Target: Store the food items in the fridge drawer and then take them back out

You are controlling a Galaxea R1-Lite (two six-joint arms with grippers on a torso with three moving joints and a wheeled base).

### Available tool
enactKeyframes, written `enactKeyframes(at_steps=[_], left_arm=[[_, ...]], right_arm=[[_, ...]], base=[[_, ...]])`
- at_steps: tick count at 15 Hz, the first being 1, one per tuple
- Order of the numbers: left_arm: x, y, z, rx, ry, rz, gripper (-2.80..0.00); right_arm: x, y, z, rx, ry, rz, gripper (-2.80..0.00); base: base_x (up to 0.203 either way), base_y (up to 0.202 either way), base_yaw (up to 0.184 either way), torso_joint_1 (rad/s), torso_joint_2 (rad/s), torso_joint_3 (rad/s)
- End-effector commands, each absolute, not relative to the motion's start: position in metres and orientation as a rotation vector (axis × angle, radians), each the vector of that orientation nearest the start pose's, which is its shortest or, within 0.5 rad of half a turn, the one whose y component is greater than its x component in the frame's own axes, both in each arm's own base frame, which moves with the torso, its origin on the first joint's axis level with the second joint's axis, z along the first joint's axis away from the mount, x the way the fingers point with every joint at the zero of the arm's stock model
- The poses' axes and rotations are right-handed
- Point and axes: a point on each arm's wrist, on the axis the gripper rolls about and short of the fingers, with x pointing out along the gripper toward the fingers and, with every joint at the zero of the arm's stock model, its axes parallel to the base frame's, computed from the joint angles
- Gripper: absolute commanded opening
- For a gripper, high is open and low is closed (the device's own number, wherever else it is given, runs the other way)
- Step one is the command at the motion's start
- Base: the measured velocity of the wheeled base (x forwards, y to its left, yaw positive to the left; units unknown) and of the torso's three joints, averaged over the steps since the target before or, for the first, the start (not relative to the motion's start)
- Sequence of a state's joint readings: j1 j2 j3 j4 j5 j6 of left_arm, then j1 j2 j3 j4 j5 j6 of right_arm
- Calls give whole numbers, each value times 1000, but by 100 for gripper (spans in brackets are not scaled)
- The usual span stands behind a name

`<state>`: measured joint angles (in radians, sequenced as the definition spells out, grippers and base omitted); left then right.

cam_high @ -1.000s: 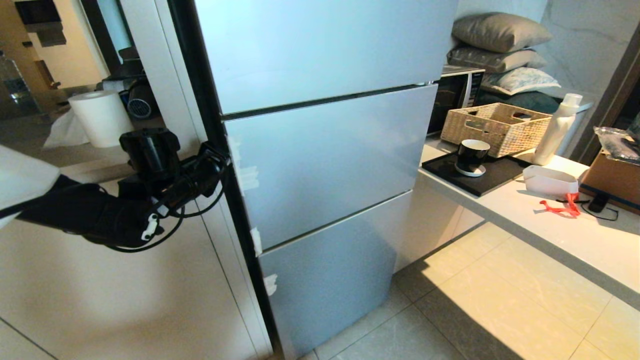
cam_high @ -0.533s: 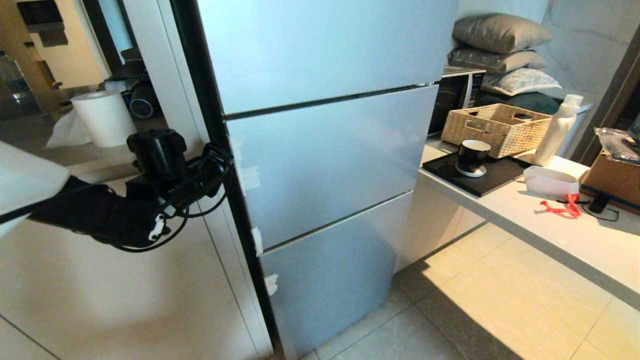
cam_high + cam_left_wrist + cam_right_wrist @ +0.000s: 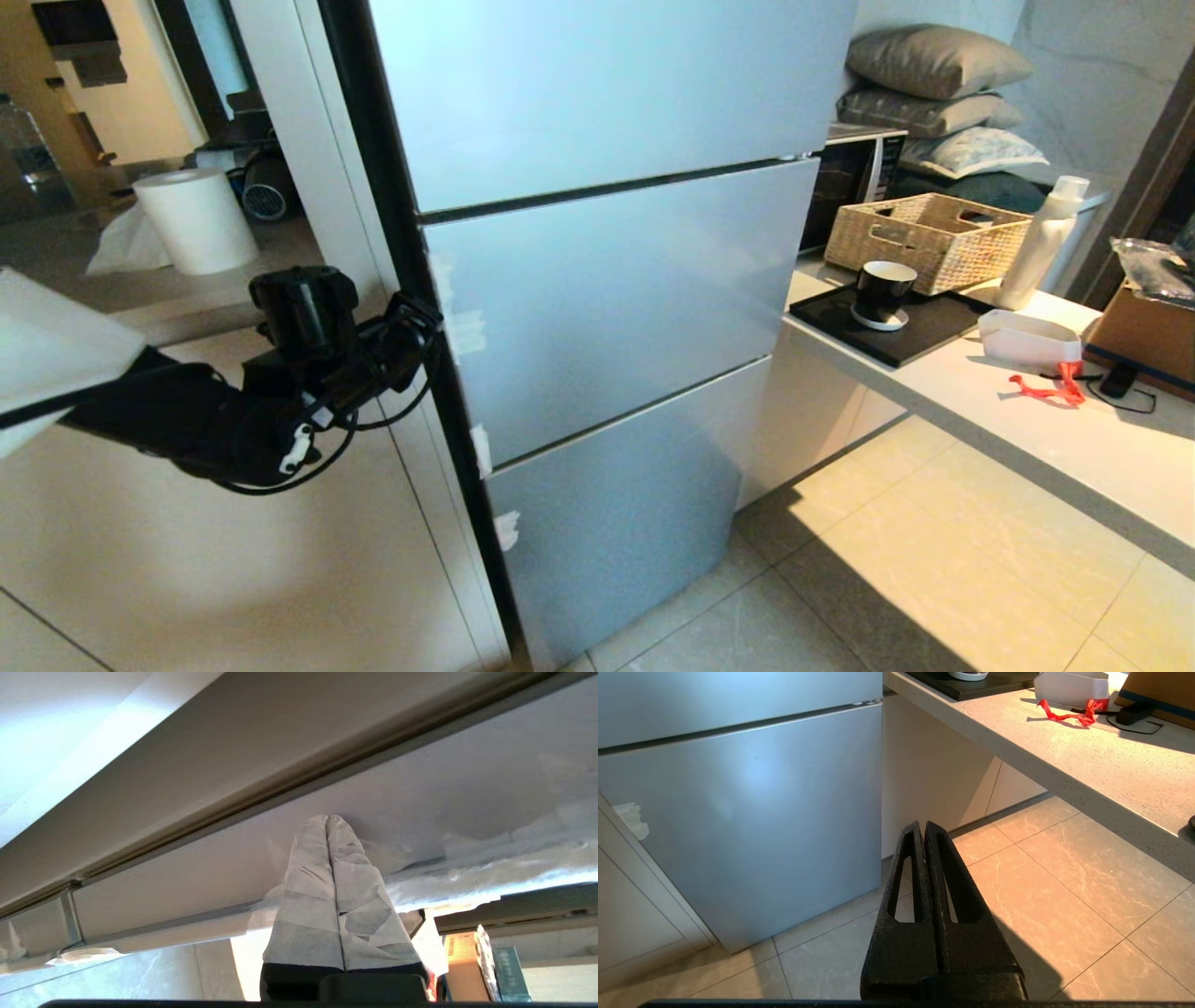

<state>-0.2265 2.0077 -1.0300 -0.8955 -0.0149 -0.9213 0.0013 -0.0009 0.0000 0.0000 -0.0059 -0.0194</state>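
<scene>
The fridge (image 3: 616, 299) stands closed, three silver fronts stacked. The fridge drawer and the food items are hidden. My left gripper (image 3: 422, 313) is at the left edge of the middle door, beside white tape patches. In the left wrist view its tape-wrapped fingers (image 3: 308, 868) are shut with nothing between them, and the left gripper's (image 3: 327, 819) tips meet the pale side edge of the door. My right gripper (image 3: 923, 826) is shut and empty, high over the floor tiles before the fridge.
A counter (image 3: 1027, 448) runs along the right with a wicker basket (image 3: 924, 238), a black cup (image 3: 882, 291) on a dark tray, a white bottle (image 3: 1041, 238) and a red strap (image 3: 1046, 387). A white cabinet panel (image 3: 187, 560) flanks the fridge's left. A paper roll (image 3: 194, 219) sits behind.
My left arm has sunk a little and shifted slightly right along the fridge's left edge, gripper still shut. The fridge doors have not moved.
</scene>
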Motion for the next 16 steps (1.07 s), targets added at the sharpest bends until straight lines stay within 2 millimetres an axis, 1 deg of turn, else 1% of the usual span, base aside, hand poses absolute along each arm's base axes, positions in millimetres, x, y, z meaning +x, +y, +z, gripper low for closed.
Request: enactKeyframes(at_steps=[1,3,4,7,10,12,14,16], left_arm=[[369,-89,154,-907,186,-200,-280],[361,-87,147,-906,182,-202,-280],[353,-87,142,-905,189,-202,-280],[333,-86,151,-910,166,-228,-280],[304,-89,167,-913,156,-274,-280],[289,-88,176,-916,141,-296,-280],[282,-86,181,-917,126,-300,-280],[282,-86,178,-916,140,-298,-280]], right_arm=[[-23,0,75,-20,0,-5,-280],[-23,0,75,-20,0,-5,-280],[-23,0,75,-20,0,-4,-280],[-23,0,75,-20,0,-5,-280],[-23,0,75,-20,0,-5,-280],[-23,0,75,-20,0,-5,-280],[-23,0,76,-20,2,-4,-280],[-23,0,75,-20,0,-5,-280]], base=[[0,0,0,0,0,0],[0,0,0,0,0,0],[0,0,0,0,0,0],[0,0,0,0,0,0],[0,0,0,0,0,0],[0,0,0,0,0,0],[0,0,0,0,0,0],[0,0,0,0,0,0]])
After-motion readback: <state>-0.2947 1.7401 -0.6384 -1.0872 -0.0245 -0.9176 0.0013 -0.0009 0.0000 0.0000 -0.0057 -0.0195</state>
